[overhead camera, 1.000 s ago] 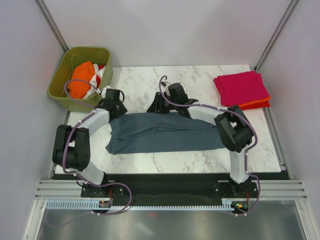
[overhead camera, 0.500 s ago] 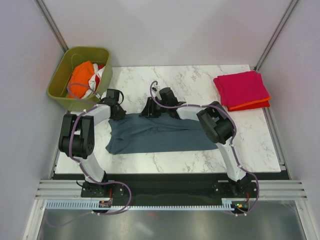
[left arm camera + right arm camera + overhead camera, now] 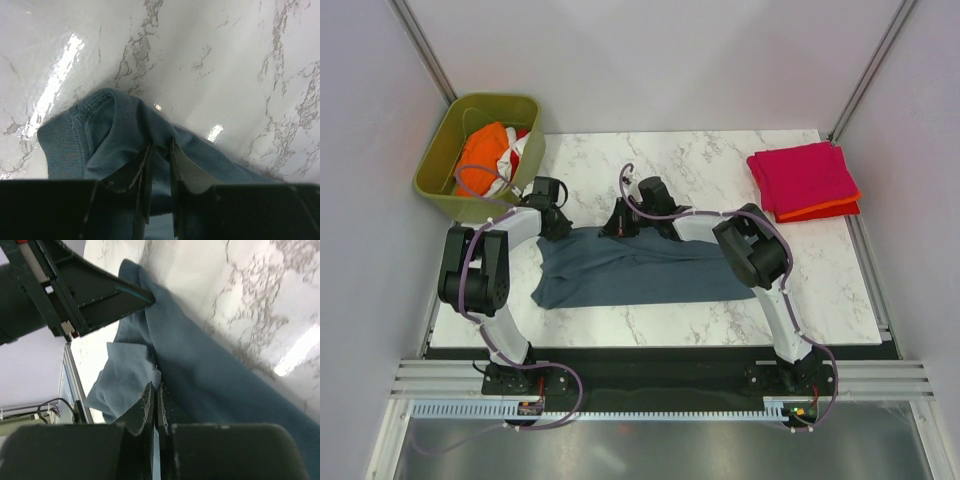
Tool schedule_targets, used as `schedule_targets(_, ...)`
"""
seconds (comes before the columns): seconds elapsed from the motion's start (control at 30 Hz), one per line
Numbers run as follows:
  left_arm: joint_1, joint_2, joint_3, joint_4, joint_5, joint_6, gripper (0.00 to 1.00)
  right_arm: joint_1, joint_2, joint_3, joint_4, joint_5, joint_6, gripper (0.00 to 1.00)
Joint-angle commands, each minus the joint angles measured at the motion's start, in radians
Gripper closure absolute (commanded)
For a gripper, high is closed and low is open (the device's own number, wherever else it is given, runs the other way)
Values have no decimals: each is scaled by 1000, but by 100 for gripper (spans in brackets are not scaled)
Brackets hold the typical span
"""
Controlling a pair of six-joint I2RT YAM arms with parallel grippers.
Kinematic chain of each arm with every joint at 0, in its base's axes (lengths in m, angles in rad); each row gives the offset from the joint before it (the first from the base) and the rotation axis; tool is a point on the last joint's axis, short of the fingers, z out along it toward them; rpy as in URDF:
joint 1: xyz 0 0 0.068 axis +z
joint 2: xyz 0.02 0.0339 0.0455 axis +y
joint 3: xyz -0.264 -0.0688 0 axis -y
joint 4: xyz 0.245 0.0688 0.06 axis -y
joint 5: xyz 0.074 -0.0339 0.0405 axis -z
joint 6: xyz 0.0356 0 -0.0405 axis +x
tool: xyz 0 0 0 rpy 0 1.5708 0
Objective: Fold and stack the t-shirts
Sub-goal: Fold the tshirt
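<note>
Left tool [image 3: 159, 146] - fingers nearly together, pinching a raised fold beside a stitched hem; right tool [image 3: 154, 386] is pressed shut on a cloth edge. Both hold the slate blue-grey t-shirt [image 3: 640, 268]. It lies on the near half of the marble surface [image 3: 720, 160] as a long rumpled band, long axis left to right, gripped along its far edge. Far right, a folded magenta-pink t-shirt [image 3: 803, 175] rests on an orange-red t-shirt [image 3: 832, 209]. Far left, the olive-green bin [image 3: 438, 182] holds an orange t-shirt [image 3: 480, 160] and a white/red t-shirt [image 3: 516, 150].

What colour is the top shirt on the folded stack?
The top shirt is magenta-pink, clearest in the top external view.
</note>
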Motion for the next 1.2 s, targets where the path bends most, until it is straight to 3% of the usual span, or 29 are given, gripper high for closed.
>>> schedule_targets(0.0, 29, 23, 20, -14, -56, -8, 74, 1, -99, -76, 55, -54, -8, 96)
schedule_targets(0.17, 29, 24, 23, -12, -67, -3, 74, -1, -231, -243, 162, -119, 9, 97)
schedule_targets(0.53, 29, 20, 31, -15, -79, 3, 74, -4, -418, -578, 211, -164, 15, 91)
schedule_targets(0.63, 29, 15, 32, -15, -82, 7, 74, -4, -444, -665, 234, -187, 9, 70)
schedule_targets(0.67, 29, 6, 31, -15, -82, 15, 74, -4, -478, -723, 222, -193, -19, 46)
schedule_targets(0.7, 29, 6, 32, -15, -82, 15, 74, -4, -490, -724, 207, -187, -36, 45)
schedule_targets(0.8, 23, -3, 35, -14, -70, 27, 74, -4, -542, -707, 95, -111, -118, 30)
schedule_targets(1.0, -29, -89, 40, -32, -92, 61, 68, 6, -567, -551, -81, -25, -214, 27)
schedule_targets(1.17, -69, -169, 20, -63, -86, 21, 47, 10, -509, -384, -141, 48, -260, 19)
